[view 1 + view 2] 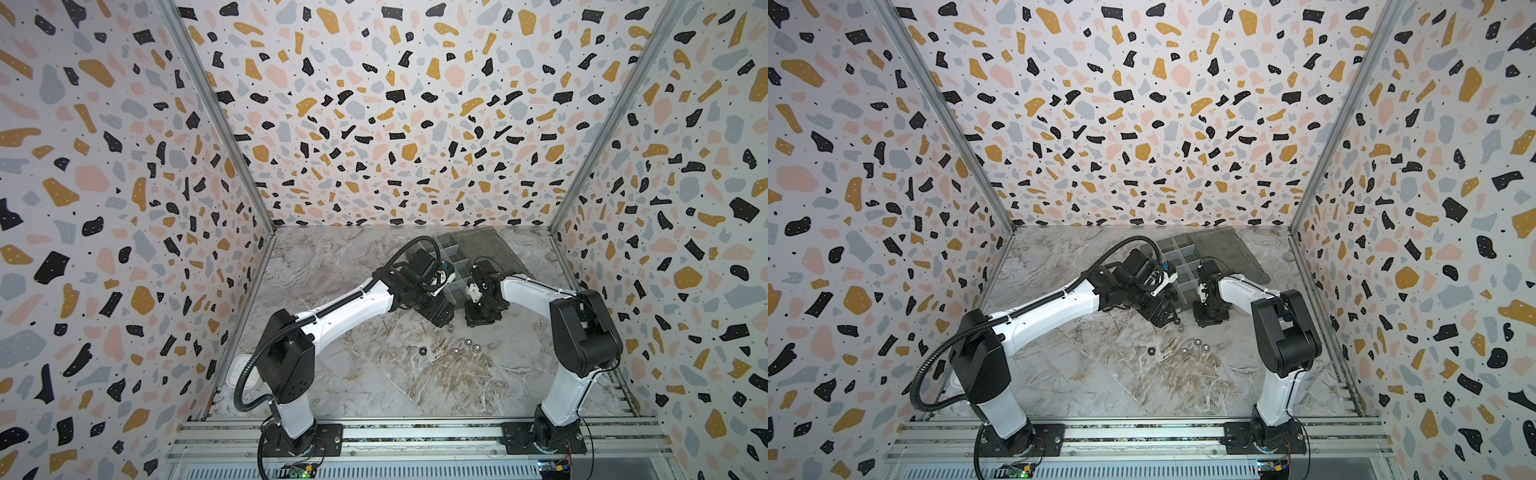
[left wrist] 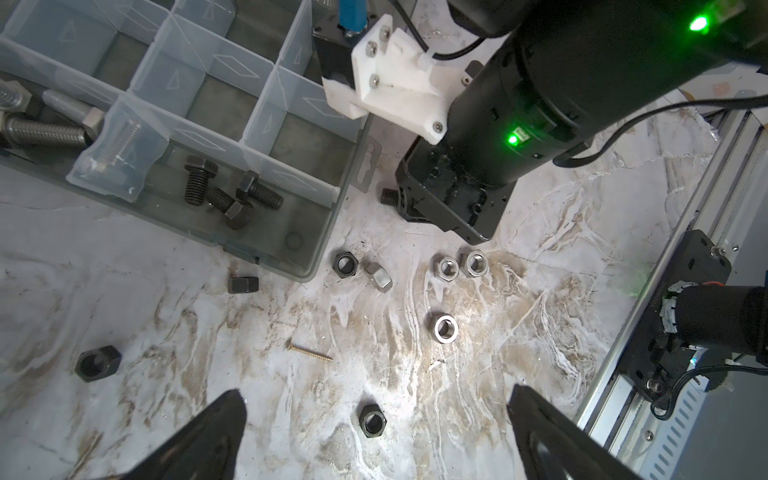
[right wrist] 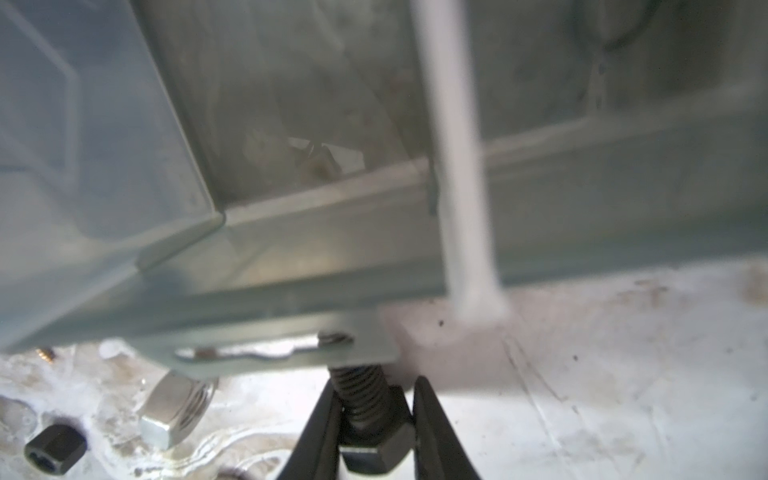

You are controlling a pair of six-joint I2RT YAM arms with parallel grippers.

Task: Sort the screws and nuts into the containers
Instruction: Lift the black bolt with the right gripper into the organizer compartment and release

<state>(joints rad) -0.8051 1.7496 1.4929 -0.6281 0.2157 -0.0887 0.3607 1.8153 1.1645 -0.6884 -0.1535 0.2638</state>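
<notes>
- The right hand (image 3: 376, 384) is narrowed onto a black bolt (image 3: 372, 419), with one finger on each side of the shank next to the hex head.
- The bolt looks like steel: stiff, dense for its size and not fragile. Its threads should give the fingers some bite, but a round shank can pivot in a flat pinch. A hold close to the head, as here, seems the safest.
- The bolt sits just beside the near end of the box (image 2: 328, 232), and its threaded tip points at the latch tab (image 3: 286, 353). It is low over the surface (image 2: 166, 299); whether it is lifted clear cannot be told.
- The nearest corner compartment already holds three black bolts (image 2: 232, 195), which probably makes it the place for this one. Silver bolts (image 2: 45, 133) fill a neighbouring compartment.
- The left hand (image 2: 374, 390) is spread wide and holds nothing. It hangs over the loose nuts (image 2: 445, 327) scattered near the box.
- One black nut (image 2: 372, 419) lies on the surface between the left fingers.
- The nuts are hard, low and likely to skid. A pinch across opposite flats would suit them best.
- A thin wood screw (image 2: 309, 351) lies among them.
</notes>
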